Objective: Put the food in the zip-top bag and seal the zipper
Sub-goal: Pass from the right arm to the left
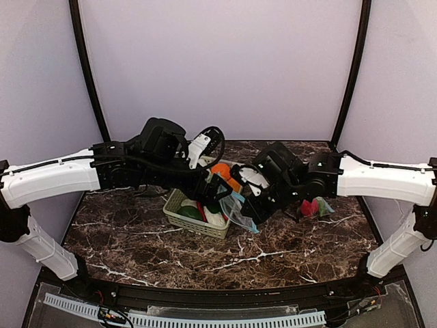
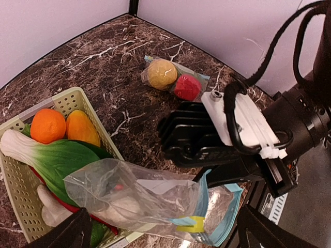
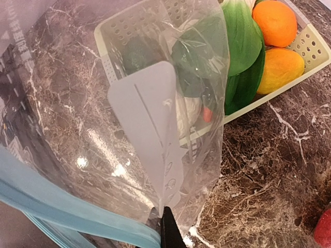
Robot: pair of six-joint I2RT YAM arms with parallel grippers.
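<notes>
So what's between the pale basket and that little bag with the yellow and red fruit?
Nothing but bare marble table, seen in the left wrist view: the stretch from the basket to the little bag holds no object.

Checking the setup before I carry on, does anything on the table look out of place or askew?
Yes. The zip-top bag, pinched by the right gripper, slumps crumpled across the corner of the basket. A yellow fruit and a red fruit lie apart in their own clear wrapper.
</notes>
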